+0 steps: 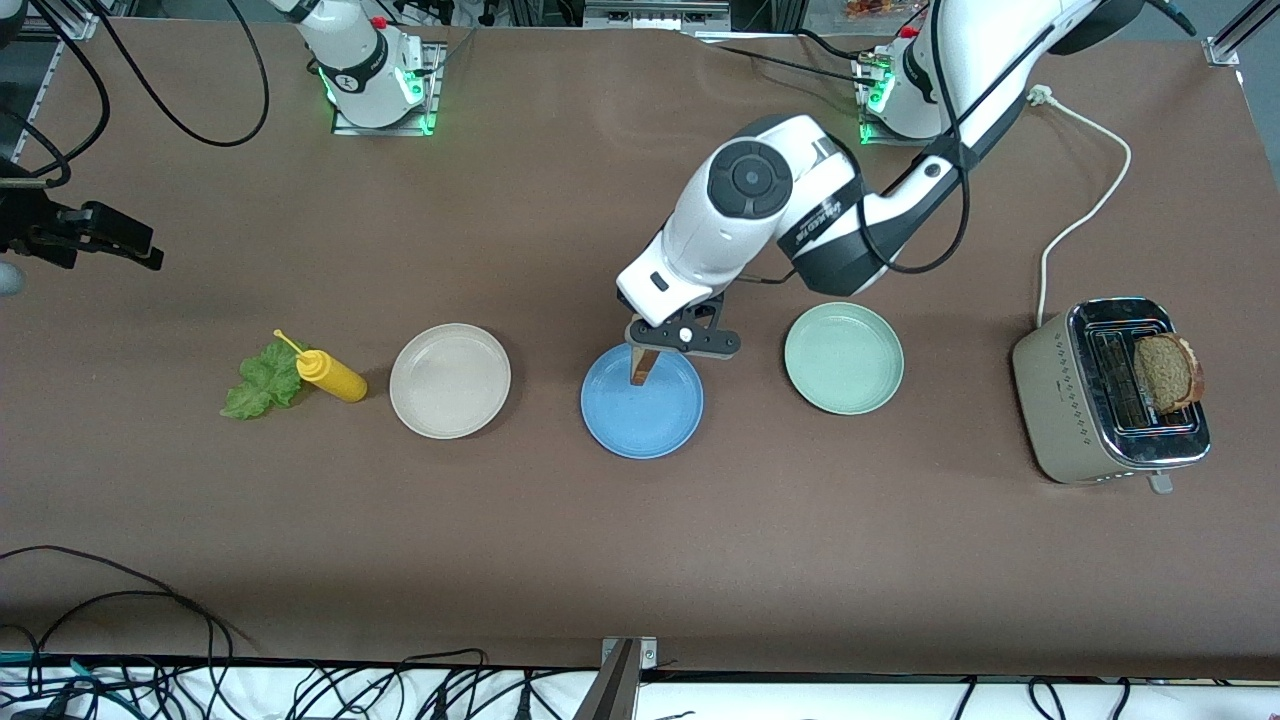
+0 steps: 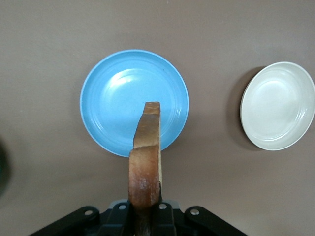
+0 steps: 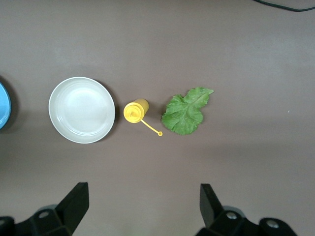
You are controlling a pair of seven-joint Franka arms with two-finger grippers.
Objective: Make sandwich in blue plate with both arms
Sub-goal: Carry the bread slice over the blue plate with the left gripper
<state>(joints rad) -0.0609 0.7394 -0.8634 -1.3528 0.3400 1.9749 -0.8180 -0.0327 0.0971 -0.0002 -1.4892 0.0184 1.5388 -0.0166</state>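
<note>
Left wrist view: left gripper (image 2: 144, 216) clenches a bread slice (image 2: 145, 162) edge-up over the blue plate (image 2: 108, 98). Right gripper (image 3: 142, 206) waits, fingers (image 3: 74, 201) released, over bare table.

Left arm (image 1: 800, 215) reached from its base across the bench, wrist bent downward, left gripper (image 1: 645, 365) hung over the blue plate (image 1: 641, 402). Fingers (image 2: 120, 216) pinched tight on a slice of bread (image 2: 146, 162), held upright on edge, its lower end above the plate's middle. Right arm waited at its own end of the bench, wrist pointed down, right gripper (image 3: 142, 204) up in the air, fingers (image 3: 74, 201) spread wide, nothing between them.
</note>
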